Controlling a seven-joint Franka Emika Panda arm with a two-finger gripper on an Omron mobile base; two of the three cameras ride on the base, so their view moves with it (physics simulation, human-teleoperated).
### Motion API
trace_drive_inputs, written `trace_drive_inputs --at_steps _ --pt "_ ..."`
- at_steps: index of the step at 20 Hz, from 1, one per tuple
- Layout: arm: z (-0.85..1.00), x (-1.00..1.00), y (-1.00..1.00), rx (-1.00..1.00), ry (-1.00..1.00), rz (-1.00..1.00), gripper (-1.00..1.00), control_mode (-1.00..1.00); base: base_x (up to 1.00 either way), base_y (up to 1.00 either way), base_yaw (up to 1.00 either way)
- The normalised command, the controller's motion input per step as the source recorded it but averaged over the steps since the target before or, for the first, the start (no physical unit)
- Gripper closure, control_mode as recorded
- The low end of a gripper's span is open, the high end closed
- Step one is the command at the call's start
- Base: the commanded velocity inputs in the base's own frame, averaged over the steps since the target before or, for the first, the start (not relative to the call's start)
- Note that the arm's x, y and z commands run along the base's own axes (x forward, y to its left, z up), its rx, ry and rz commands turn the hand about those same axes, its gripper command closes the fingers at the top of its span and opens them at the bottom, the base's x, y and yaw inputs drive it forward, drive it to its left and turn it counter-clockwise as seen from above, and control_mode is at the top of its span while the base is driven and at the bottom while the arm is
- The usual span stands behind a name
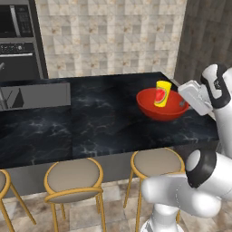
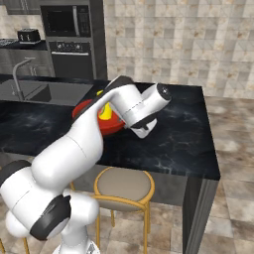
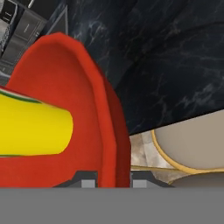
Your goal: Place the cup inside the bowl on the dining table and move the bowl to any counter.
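The bowl [image 3: 65,109] is gripped by its rim between the 2 fingers [image 3: 89,183], at the counter [image 1: 104,118] edge. The cup [image 1: 162,94] is seen inside the bowl, beyond the fingers.

No legible text, brand, number or sign anywhere. Cup [image 1: 162,94] has a red mark on its side, a picture rather than lettering. Oven [image 2: 72,51] control strip has pale specks, too small to read.
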Motion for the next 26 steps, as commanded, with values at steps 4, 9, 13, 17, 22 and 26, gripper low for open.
trace_drive_inputs --at_steps 4,9,13,17,22,26 --pt "0.00 0.00 0.00 0.00 0.00 0.00 1.00 -1.00 0.00 0.00 0.00" --pt "0.00 0.00 0.00 0.00 0.00 0.00 1.00 -1.00 0.00 0.00 0.00" --pt "0.00 0.00 0.00 0.00 0.00 0.00 1.00 1.00 -0.07 0.01 0.00" --pt "0.00 0.00 0.00 0.00 0.00 0.00 1.00 1.00 -0.26 0.68 0.00" --pt "0.00 0.00 0.00 0.00 0.00 0.00 1.00 1.00 -0.25 0.96 0.00" --pt "0.00 0.00 0.00 0.00 0.00 0.00 1.00 1.00 -0.16 1.00 0.00"
